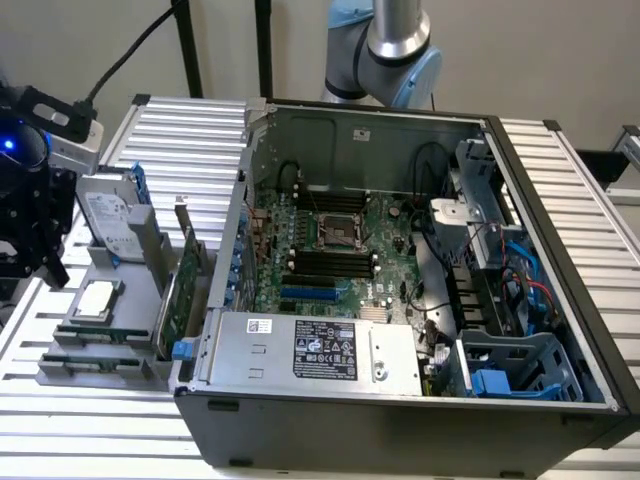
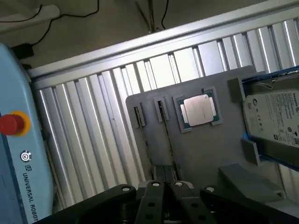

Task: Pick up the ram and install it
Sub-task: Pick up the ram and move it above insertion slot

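ram [image 1: 100,334] is seen seated in the slots of the grey tray [image 2: 201,154], near the silver processor chip [image 2: 198,110], on the exterior view's left of the open computer case [image 1: 400,420]. the gripper [image 2: 164,173] is held over the tray's ram slots. whether it is apart or together cannot be told.

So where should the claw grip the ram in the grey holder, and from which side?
Grip the ram at the middle of its upper long edge, coming straight down. It stands on edge in a slot of the grey holder, so probably only its flat faces near the top are free.
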`<state>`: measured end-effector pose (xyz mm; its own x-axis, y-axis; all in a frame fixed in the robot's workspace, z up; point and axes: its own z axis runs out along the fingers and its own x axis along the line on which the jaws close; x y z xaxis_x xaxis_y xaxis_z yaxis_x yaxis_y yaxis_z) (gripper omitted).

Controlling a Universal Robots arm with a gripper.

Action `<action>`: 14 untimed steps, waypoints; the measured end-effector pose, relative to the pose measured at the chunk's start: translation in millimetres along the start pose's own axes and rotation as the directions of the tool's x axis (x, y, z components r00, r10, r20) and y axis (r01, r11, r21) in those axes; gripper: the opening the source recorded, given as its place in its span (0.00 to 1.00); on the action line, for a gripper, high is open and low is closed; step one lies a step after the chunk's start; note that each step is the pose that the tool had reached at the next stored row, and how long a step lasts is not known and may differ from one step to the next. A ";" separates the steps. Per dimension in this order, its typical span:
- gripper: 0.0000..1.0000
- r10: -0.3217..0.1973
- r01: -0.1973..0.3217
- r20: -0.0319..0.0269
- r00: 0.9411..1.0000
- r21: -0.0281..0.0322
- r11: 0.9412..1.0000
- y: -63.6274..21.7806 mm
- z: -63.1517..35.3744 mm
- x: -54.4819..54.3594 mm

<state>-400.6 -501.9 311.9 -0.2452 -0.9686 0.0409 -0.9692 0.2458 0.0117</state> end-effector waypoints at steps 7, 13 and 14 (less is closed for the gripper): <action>0.00 -0.125 0.125 0.012 0.992 0.006 0.992 0.0 5.0 -0.3; 0.00 -0.212 0.212 0.017 0.977 0.009 0.977 0.0 11.6 -0.3; 0.00 -0.219 0.219 0.018 0.976 0.009 0.976 -0.1 12.9 0.0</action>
<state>-400.8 -502.5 299.0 -0.0271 -0.9994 0.0195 -0.9996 0.0274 0.0109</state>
